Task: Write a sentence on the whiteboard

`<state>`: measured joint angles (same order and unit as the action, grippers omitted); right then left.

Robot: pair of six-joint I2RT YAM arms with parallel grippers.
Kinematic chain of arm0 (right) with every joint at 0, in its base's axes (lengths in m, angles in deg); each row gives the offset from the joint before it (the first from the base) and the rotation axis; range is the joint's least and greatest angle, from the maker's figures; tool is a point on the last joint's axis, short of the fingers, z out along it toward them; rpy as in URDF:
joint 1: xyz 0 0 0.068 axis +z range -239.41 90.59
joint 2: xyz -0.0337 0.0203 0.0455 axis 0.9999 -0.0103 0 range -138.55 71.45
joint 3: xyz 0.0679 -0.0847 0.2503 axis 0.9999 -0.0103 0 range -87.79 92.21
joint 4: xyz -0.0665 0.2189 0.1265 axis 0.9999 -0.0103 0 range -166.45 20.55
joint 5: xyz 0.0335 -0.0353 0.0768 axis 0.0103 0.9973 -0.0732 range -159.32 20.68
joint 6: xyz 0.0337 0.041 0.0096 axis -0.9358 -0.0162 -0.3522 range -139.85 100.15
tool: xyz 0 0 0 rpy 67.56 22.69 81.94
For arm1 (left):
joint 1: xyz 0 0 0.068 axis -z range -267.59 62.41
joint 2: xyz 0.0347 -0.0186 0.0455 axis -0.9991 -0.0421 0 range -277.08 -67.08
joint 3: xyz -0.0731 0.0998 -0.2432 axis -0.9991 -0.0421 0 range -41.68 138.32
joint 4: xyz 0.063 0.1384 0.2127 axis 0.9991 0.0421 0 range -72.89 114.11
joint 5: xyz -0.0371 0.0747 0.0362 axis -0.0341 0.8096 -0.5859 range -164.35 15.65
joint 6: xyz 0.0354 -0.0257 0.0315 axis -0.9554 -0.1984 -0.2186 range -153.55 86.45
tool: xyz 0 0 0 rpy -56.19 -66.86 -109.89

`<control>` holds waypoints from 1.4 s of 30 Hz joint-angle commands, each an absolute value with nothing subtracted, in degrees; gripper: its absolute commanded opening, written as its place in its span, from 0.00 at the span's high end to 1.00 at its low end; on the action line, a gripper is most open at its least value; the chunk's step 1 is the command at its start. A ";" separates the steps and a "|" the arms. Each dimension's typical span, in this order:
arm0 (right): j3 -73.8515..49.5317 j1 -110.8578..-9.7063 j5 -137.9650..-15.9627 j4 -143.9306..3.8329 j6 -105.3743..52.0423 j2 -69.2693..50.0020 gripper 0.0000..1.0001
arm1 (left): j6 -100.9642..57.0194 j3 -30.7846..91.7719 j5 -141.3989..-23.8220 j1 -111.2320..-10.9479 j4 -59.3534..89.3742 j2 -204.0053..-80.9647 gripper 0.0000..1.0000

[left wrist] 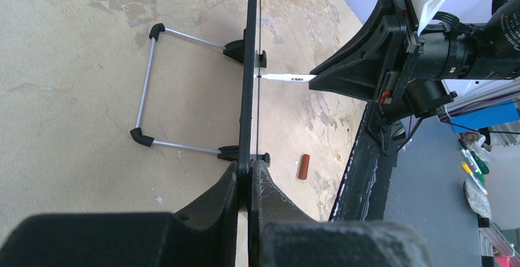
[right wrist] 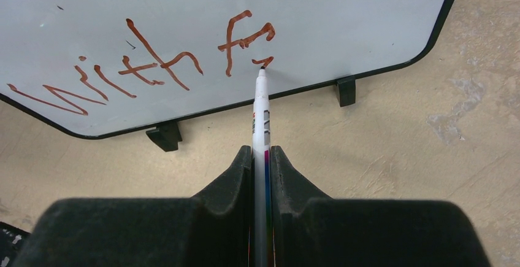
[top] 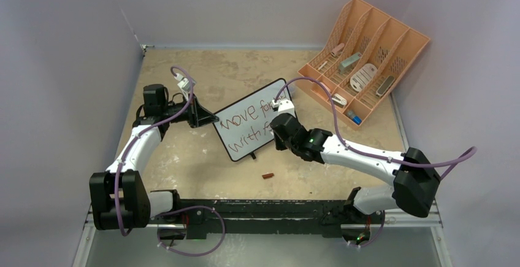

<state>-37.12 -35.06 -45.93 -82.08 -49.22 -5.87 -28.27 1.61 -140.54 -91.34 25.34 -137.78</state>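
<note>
The whiteboard (top: pixel 248 123) stands tilted on its wire stand (left wrist: pixel 146 95) in the middle of the table, its black frame (left wrist: pixel 248 64) seen edge-on in the left wrist view. Red-brown handwriting covers its face (right wrist: pixel 184 15). My left gripper (left wrist: pixel 250 170) is shut on the board's left edge. My right gripper (right wrist: pixel 262 150) is shut on a white marker (right wrist: pixel 260 113), whose tip touches the board beside the last letters of the lower line. The same marker (left wrist: pixel 293 78) shows meeting the board in the left wrist view.
A small red-brown cap (top: pixel 268 175) lies on the table in front of the board, the same cap (left wrist: pixel 303 166) showing near the black base rail (top: pixel 270 208). A peach slotted organizer (top: pixel 362 58) with small items stands at the back right.
</note>
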 commanded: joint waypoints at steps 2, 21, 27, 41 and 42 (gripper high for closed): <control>-34.12 -35.20 -46.00 -79.78 -48.56 -5.49 1.00 | -29.07 2.01 -140.71 -91.81 24.17 -136.56 1.00; -33.07 -35.18 -43.94 -79.40 -48.00 -4.01 1.00 | -29.07 2.05 -140.66 -91.84 24.16 -136.69 1.00; -32.35 -35.18 -43.75 -78.77 -47.41 -4.29 1.00 | -29.07 2.01 -140.70 -91.86 24.15 -136.68 1.00; -34.49 -35.20 -44.95 -79.48 -48.11 -5.22 1.00 | -29.16 2.09 -140.62 -91.81 24.21 -136.69 1.00; -34.95 -35.18 -45.05 -79.69 -48.38 -5.27 1.00 | -29.22 2.09 -140.62 -91.81 24.17 -136.73 1.00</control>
<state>-35.04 -35.06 -45.82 -81.40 -47.97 -5.78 -28.27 1.61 -140.52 -91.34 25.34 -137.78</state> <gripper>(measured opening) 0.139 0.031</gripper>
